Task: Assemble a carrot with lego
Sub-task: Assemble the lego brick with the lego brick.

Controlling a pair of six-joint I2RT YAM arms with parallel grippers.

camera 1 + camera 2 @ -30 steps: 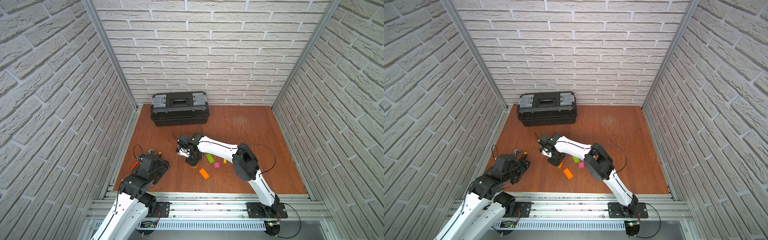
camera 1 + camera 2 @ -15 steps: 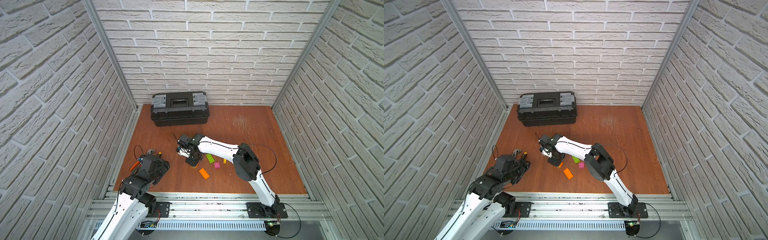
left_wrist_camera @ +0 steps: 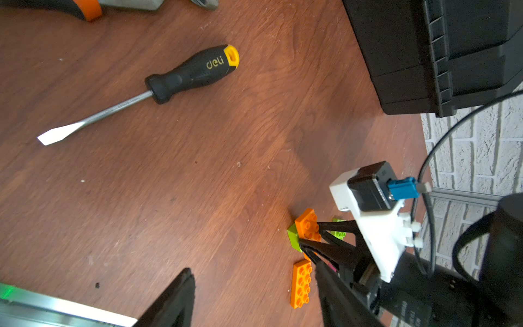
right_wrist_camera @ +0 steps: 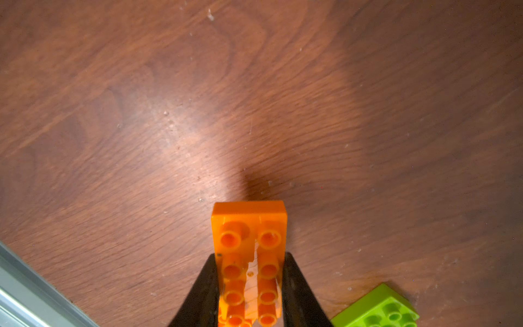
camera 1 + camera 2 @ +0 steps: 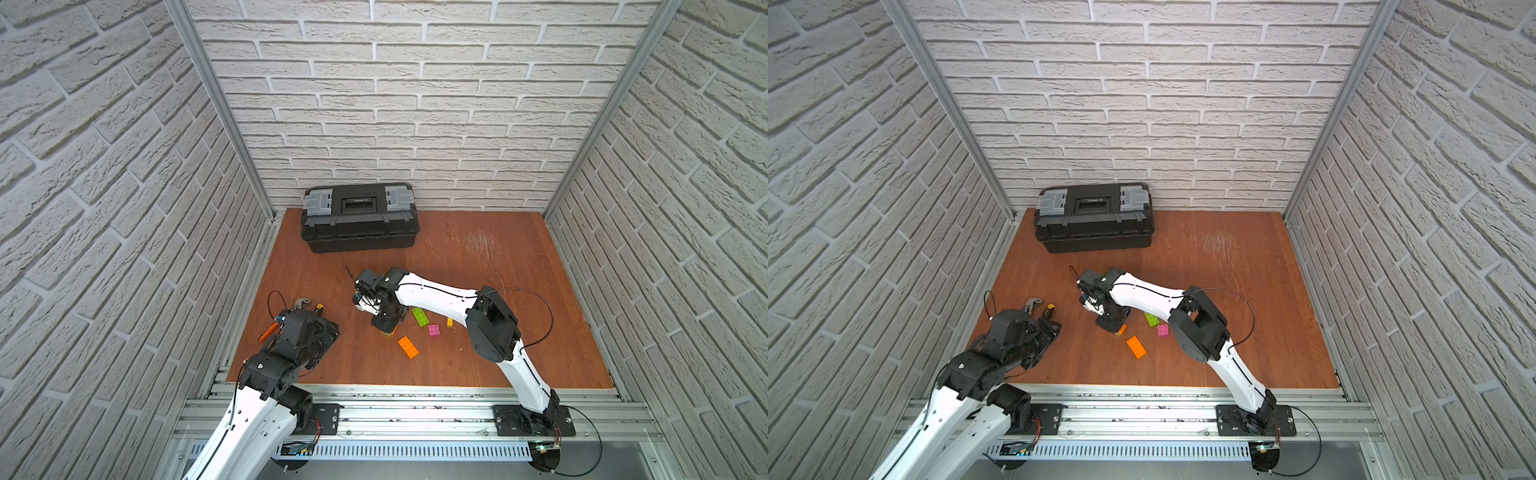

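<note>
Gripping a long orange brick (image 4: 249, 223) by its sides, the R gripper (image 4: 250, 256) was seen over a lime-green brick (image 3: 293, 239) mid-table. L gripper (image 3: 252, 269) was held wide, empty, nr front-left edge; table (image 5: 478, 266) was seen bare back-right.

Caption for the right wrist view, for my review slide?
Right hand grips a long orange brick by its sides, wooden table beyond, lime-green brick nearby.

Black toolbox (image 5: 359, 220), orange brick (image 4: 249, 226), lime-green brick (image 5: 420, 316), pink brick (image 5: 433, 330)
</note>
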